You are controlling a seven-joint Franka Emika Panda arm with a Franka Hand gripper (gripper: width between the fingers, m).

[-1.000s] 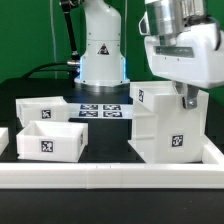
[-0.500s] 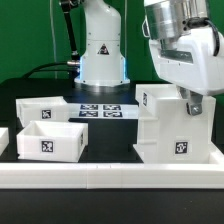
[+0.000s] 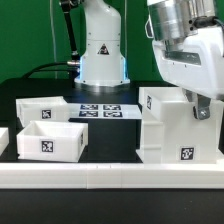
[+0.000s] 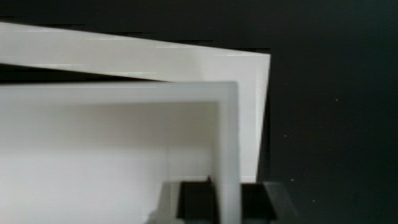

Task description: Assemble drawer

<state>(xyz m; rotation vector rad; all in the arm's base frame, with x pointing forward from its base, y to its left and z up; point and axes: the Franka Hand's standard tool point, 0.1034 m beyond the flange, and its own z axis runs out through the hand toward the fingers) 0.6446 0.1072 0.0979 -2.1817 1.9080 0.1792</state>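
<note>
The large white hollow casing stands at the exterior view's right, with tags on its side and front. My gripper is shut on the casing's top wall edge; in the wrist view the thin white wall runs between my two dark fingers. Two small white box trays lie at the exterior view's left: one in front with a tag on its face, one behind it.
The marker board lies at the back by the robot base. A long low white bar edges the table's front, and another edges the right side.
My gripper has moved toward the exterior view's right, and the casing it holds has slid that way with it. The two trays have not moved.
</note>
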